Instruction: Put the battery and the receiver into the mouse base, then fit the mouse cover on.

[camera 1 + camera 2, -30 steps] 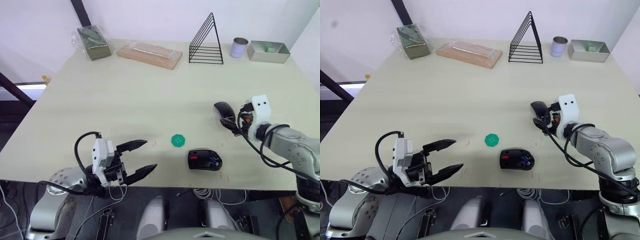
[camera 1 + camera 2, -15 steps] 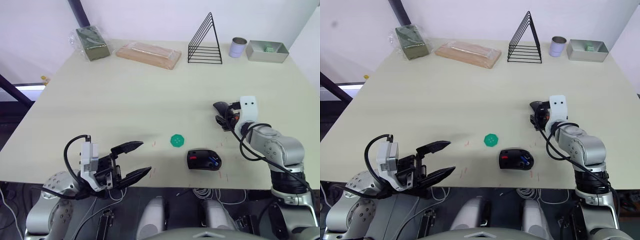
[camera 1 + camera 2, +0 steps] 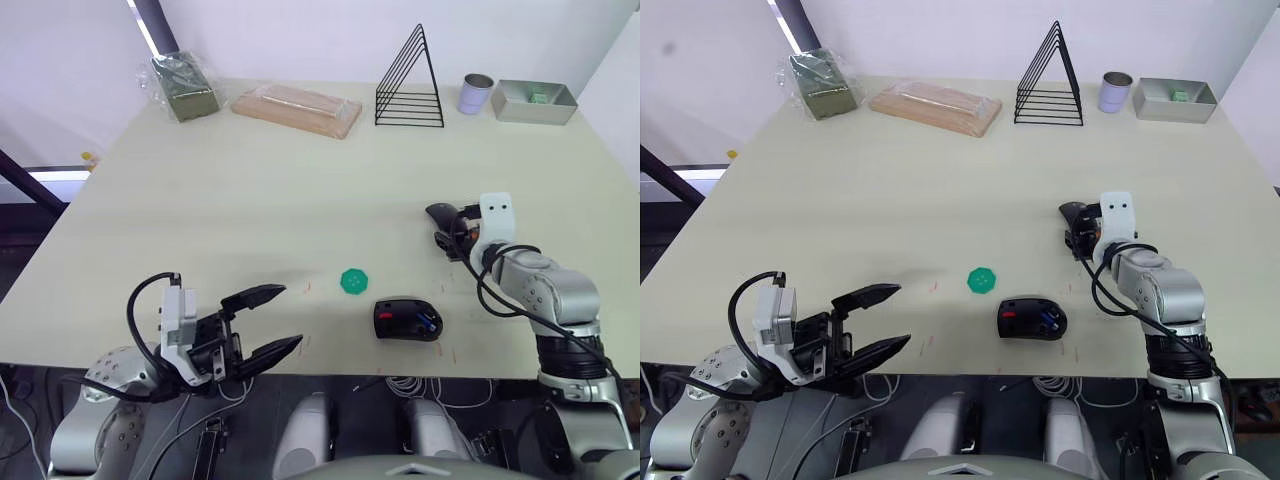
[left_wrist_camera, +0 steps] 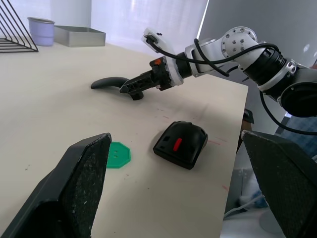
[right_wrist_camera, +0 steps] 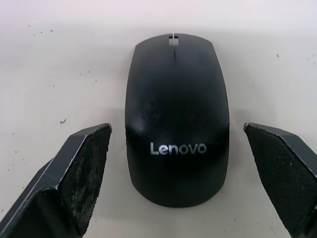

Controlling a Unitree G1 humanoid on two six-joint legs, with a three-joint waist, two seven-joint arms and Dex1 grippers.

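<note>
With the right gripper [image 5: 176, 218] spread wide either side of the mouse cover [image 5: 177, 116], it should close squarely across the shell's flanks before lifting toward the mouse base [image 3: 408, 320] near the bench [image 3: 250, 210] front edge, across open surface, while the left gripper [image 3: 270, 320] idles open.

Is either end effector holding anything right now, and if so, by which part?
Nothing is held. The right end effector is open with a finger on either side of the mouse cover, not touching it. The left end effector is open and empty.
</note>
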